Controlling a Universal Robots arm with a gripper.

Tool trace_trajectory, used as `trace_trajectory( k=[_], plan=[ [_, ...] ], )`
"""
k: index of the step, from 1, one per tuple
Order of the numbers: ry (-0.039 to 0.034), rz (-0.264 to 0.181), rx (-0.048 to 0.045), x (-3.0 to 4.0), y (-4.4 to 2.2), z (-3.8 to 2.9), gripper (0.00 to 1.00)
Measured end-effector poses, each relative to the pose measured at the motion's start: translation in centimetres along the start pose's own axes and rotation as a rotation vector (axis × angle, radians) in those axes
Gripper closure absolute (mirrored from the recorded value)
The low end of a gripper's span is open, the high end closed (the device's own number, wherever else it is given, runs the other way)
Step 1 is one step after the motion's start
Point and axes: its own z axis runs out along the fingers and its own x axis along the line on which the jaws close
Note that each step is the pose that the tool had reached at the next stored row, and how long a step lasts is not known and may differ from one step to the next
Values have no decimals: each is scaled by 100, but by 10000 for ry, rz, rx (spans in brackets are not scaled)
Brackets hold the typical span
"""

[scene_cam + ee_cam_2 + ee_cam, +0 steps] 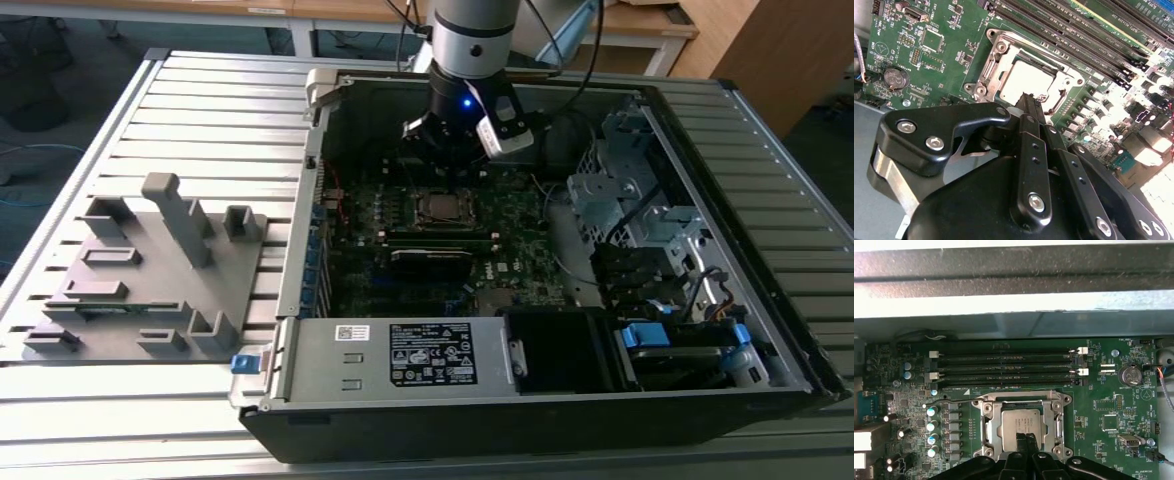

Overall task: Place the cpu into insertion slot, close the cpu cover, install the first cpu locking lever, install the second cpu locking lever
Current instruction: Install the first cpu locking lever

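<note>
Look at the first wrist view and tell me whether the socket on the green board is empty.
No, a silver chip lies flat in the middle of the socket.

In both wrist views the black metal gripper [1026, 436] [1029, 98] covers one edge of the flat silver-grey square cpu [1016, 421] [1024, 80]; whether it touches cannot be told. In the exterior view the grey arm [474, 40] hides the far part of the green motherboard [514, 235]

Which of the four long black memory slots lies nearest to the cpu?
The outermost slot, on the side facing the cpu. It has black end clips; the next slot has white clips, and the remaining two lie farther off.
</note>
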Motion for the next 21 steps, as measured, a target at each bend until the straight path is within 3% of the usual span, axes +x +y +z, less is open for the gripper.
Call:
trace_trajectory(
  k=[9, 21],
  plan=[
    [-23, 0, -1, 121, -7, -1, 89],
    [-26, 0, -1, 137, -8, -12, 89]
  ],
)
